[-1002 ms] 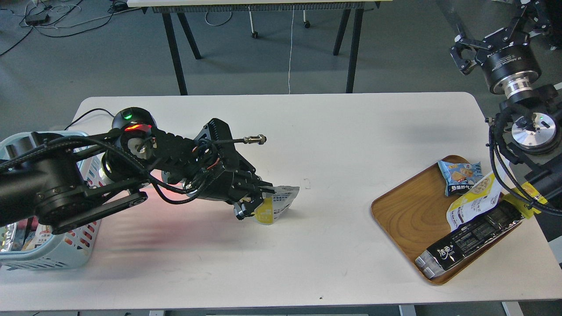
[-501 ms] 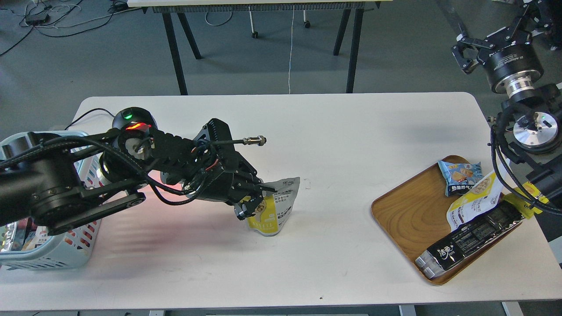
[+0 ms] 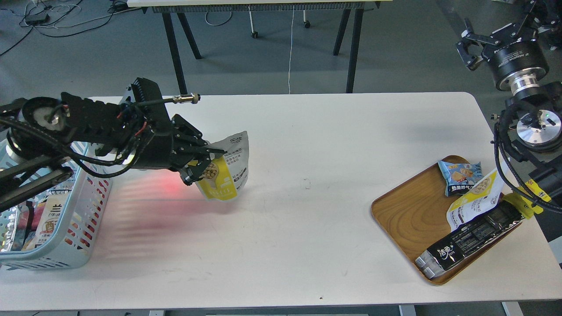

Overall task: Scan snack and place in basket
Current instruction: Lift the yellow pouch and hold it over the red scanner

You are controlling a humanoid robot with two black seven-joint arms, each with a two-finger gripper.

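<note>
My left gripper [image 3: 205, 160] is shut on the snack [image 3: 224, 175], a small pouch with a yellow front showing beige balls and a white-grey printed back. It hangs tilted above the white table [image 3: 281, 131], left of centre. The light blue slotted basket [image 3: 77, 219] stands at the table's left edge, below my left arm, with several packets in it. My right gripper [image 3: 474, 41] is raised at the far upper right, off the table; its fingers look spread and hold nothing.
A rounded rectangular wooden tray [image 3: 404, 215] at the right holds a light blue packet [image 3: 461, 175], a yellow-and-white pouch [image 3: 474, 197] and a long black packet [image 3: 470, 239]. A red glow lies on the table below my left gripper. A black-legged table stands behind.
My left arm has lifted the snack and carried it up and to the left, toward the basket. The right arm has risen slightly.
</note>
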